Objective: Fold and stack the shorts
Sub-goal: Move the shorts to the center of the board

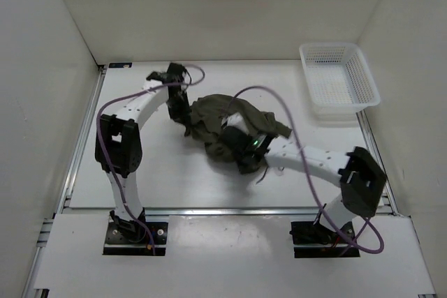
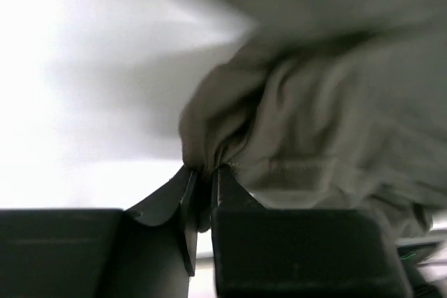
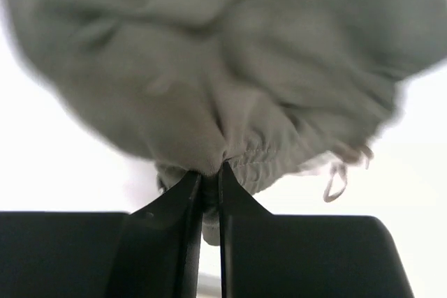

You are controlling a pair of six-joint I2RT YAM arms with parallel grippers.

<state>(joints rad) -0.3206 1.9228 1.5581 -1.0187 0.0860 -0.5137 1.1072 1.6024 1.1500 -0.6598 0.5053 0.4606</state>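
Nearest, the right gripper point(image 3: 209, 176) was clamped shut on a fold of the shorts point(image 1: 216, 127) beside the gathered waistband point(image 3: 276, 158). Farther back, the left gripper point(image 2: 204, 172) pinched another edge of the cloth. The shorts sat bunched between them at mid-worktop point(image 1: 160, 172). Spreading them well probably called for drawing both grips apart evenly, under light tension. Farthest stood a white basket point(image 1: 337, 82).

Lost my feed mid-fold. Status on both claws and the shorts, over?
Left claw shut on shorts. Right claw shut on gathered waistband. Shorts bunched mid-table, unfolded. White basket far right, apart from cloth.
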